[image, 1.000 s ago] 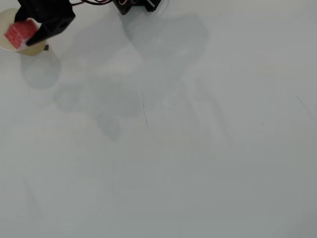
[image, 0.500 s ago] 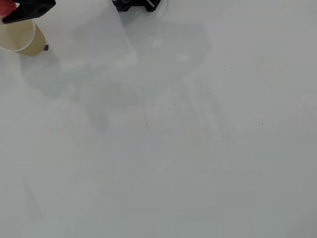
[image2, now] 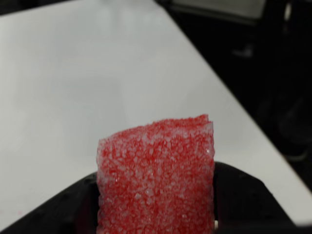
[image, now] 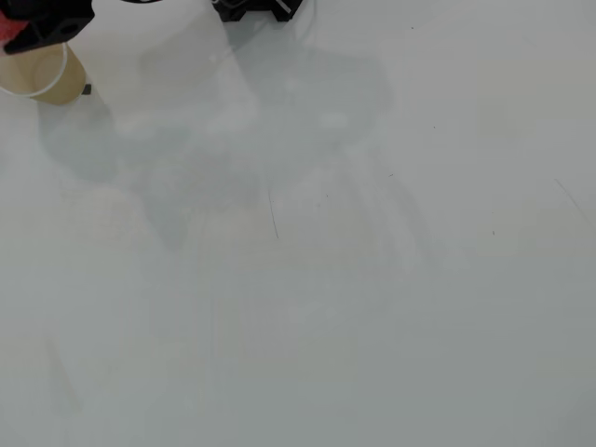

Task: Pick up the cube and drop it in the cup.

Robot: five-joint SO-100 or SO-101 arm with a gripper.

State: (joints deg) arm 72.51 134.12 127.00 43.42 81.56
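Your claw (image2: 156,214) is clenched on the cube (image2: 156,178), its black fingers (image2: 239,195) pressing both sides. Overhead, the cup (image: 42,74) sits directly under the claw on the white worktop (image: 372,279), its rim partly hidden by the arm.

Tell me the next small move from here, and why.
Probably a small shift to centre over the cup, then open. The gripper holds the cube between its fingers, at the cup's rim in the overhead view; whether it's squarely over the opening is unclear.
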